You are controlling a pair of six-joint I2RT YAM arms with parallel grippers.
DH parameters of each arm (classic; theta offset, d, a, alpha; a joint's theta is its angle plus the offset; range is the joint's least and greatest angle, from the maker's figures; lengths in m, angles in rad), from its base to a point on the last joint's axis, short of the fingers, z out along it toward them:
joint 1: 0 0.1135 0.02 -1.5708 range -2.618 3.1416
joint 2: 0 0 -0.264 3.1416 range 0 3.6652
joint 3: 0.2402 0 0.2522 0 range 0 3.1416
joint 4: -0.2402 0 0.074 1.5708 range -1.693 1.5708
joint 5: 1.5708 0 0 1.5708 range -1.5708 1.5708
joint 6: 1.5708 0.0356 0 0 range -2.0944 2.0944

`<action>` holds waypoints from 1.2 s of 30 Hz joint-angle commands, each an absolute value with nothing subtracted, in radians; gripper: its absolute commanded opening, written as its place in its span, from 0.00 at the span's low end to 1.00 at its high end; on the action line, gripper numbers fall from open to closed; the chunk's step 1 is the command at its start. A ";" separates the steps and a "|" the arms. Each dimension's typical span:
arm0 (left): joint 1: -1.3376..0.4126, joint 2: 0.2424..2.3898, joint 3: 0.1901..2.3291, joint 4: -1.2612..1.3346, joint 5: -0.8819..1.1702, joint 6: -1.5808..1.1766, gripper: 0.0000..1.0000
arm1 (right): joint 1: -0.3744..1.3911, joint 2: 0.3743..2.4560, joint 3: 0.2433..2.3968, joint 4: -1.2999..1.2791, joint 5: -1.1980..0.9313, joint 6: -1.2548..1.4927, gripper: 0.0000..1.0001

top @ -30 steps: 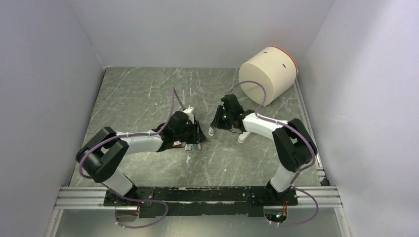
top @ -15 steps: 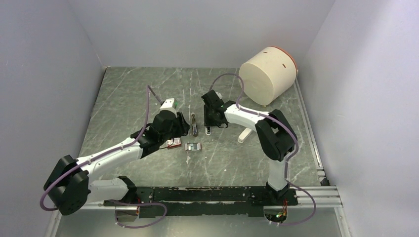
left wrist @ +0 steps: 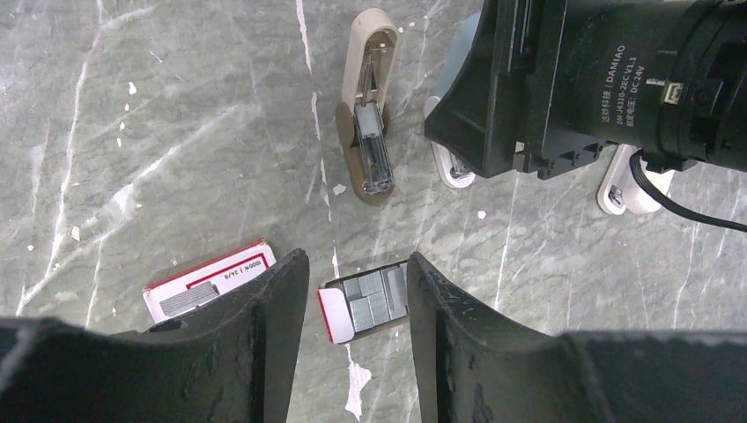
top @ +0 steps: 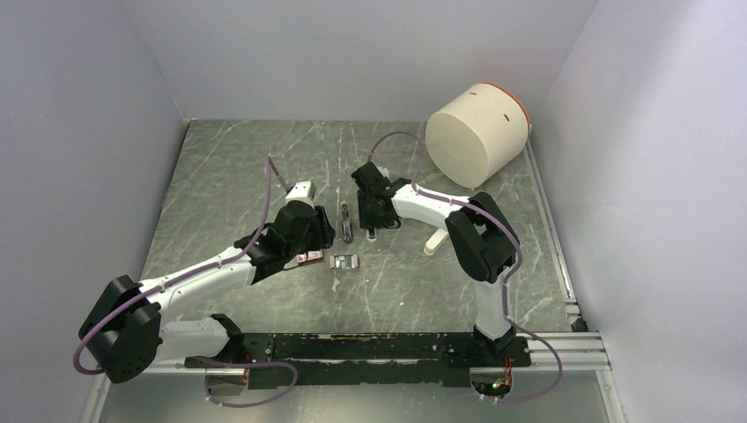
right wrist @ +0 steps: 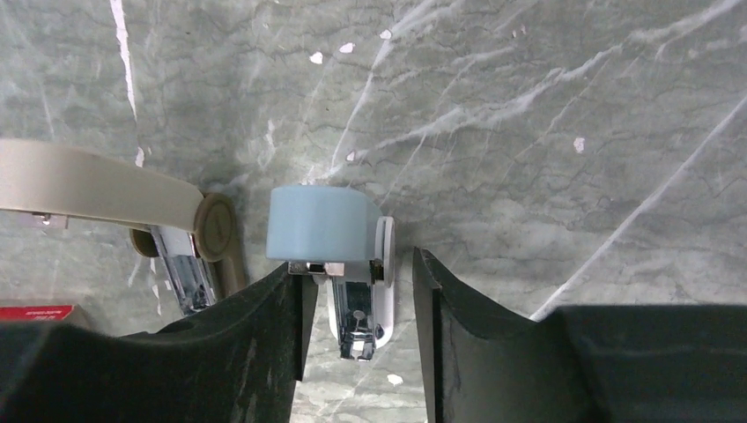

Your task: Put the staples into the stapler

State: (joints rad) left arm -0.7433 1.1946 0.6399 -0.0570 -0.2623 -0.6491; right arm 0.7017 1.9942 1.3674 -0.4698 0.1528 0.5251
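- Left end effector: I am seeing its two matte black fingers standing spread, gripping nothing.
- Staples: a small block of silvery-grey metal strips with a red end is lying flat on the worktop, below the raised left fingers. Neither finger is touching it.
- Red box: a little flat carton with a white printed label and grey strips showing at its open side is lying just left of the left finger.
- Beige stapler: it is lying opened out beyond the staples and apart from them, with its rounded plastic arm stretching away and a shiny metal channel exposed.
- Right end effector: its black fingers are also standing spread, straddling the blue stapler. I cannot tell whether they are touching it.
- Blue stapler: a pale blue rounded cap is sitting on a white body, with bright chrome parts showing below, just beside the beige stapler's round hinge.
- Worktop: a grey-green, marble-patterned sheet is showing white veins and small chips.
- Drum: a smooth cream cylinder with an orange rim is lying tilted at the far right corner.
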 commanded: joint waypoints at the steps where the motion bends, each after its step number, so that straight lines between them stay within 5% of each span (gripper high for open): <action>1: -0.741 1.191 0.643 -0.060 -0.284 -0.634 0.51 | 0.708 1.990 1.386 -0.508 0.186 0.518 0.48; 8: -0.741 1.159 0.641 -0.064 -0.257 -0.636 0.56 | 0.707 1.838 1.337 -0.481 0.193 0.546 0.56; 16: -0.741 1.011 0.588 -0.008 -0.172 -0.635 0.62 | 0.703 1.479 1.092 -0.557 0.555 0.656 0.62; 20: -0.740 0.964 0.582 -0.007 -0.127 -0.623 0.84 | 0.680 1.353 0.970 -0.613 0.644 0.788 0.71; 23: -0.741 0.947 0.588 -0.008 -0.083 -0.625 0.90 | 0.646 1.339 0.914 -0.634 0.608 0.844 0.74; 26: -0.740 0.945 0.583 0.018 -0.054 -0.623 0.97 | 0.630 1.360 0.873 -0.600 0.552 0.863 0.74; 36: -0.741 1.031 0.622 0.049 0.022 -0.602 0.97 | 0.575 1.423 0.795 -0.491 0.465 0.896 0.59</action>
